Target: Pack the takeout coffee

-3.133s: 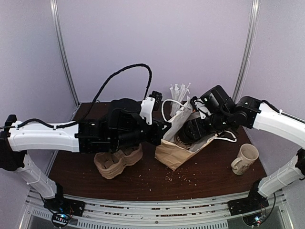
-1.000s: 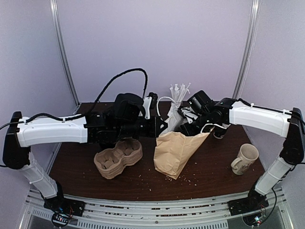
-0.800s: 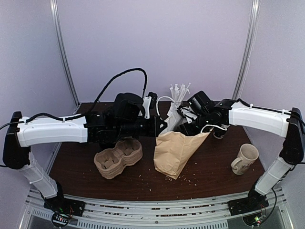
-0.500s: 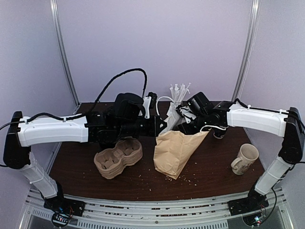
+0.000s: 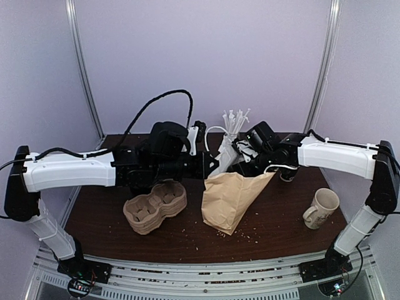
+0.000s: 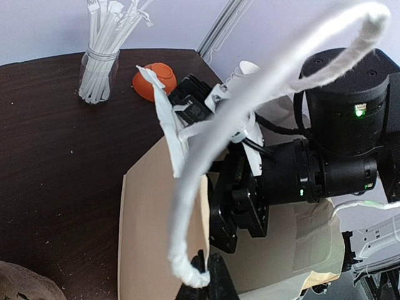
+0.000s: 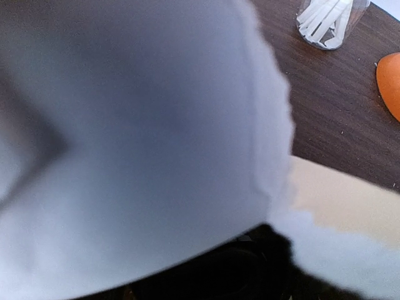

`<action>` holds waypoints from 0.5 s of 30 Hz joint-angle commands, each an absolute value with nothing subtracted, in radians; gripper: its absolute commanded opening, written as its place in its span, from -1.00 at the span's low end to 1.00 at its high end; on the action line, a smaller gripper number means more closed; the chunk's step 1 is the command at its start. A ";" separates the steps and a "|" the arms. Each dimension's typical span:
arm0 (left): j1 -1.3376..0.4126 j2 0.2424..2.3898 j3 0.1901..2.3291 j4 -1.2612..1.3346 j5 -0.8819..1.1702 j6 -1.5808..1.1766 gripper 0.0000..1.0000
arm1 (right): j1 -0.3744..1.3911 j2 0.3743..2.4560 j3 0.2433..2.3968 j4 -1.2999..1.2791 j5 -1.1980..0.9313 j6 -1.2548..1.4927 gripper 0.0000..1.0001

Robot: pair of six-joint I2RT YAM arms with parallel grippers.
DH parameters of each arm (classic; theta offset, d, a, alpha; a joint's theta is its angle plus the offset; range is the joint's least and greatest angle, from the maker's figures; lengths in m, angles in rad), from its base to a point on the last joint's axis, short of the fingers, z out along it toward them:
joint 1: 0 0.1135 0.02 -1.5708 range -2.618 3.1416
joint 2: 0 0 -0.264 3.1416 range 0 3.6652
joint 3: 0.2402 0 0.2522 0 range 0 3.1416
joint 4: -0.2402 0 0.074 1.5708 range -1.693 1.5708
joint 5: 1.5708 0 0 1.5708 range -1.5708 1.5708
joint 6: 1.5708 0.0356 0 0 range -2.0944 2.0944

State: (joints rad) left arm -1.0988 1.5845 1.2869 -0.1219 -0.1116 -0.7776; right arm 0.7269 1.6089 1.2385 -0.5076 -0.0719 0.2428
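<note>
A brown paper bag (image 5: 226, 200) with white cord handles (image 6: 212, 150) leans over mid-table. My left gripper (image 5: 211, 167) is shut on the bag's near rim (image 6: 206, 250) and holds the mouth wide. My right gripper (image 5: 245, 164) hangs in the mouth, with its black fingers (image 6: 220, 212) pointing down inside. I cannot tell how its jaws stand. White paper blurs most of the right wrist view, and a dark round shape (image 7: 237, 269) lies beneath it. The takeout coffee shows plainly in no view. A small black thing (image 5: 287, 175) sits behind the bag under my right forearm.
A pulp cup carrier (image 5: 155, 206) lies left of the bag. A cream mug (image 5: 322, 207) stands at the right front. A jar of wrapped straws (image 5: 233, 122) stands at the back, with an orange object (image 6: 156, 78) beside it. Crumbs dot the wood.
Three seconds ago the bag leaned over with my right gripper in its mouth. Now it still leans over and that gripper sits lower, at the mouth. Over the last second almost nothing has moved.
</note>
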 commanded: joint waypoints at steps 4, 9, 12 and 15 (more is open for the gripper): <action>-1.104 1.589 1.276 -0.117 -0.091 -0.770 -1.00 | 0.731 1.625 1.197 -0.728 -0.111 0.283 0.88; -1.103 1.593 1.277 -0.120 -0.090 -0.776 -1.00 | 0.731 1.577 1.156 -0.664 -0.151 0.294 0.89; -1.101 1.598 1.282 -0.121 -0.083 -0.779 -1.00 | 0.730 1.553 1.140 -0.637 -0.167 0.291 0.89; -1.101 1.601 1.284 -0.123 -0.078 -0.782 -1.00 | 0.732 1.553 1.135 -0.641 -0.176 0.278 0.89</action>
State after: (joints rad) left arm -1.1007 1.5845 1.2869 -0.1207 -0.0902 -0.7811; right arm 0.7269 1.5391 1.1839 -0.5179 -0.1013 0.2649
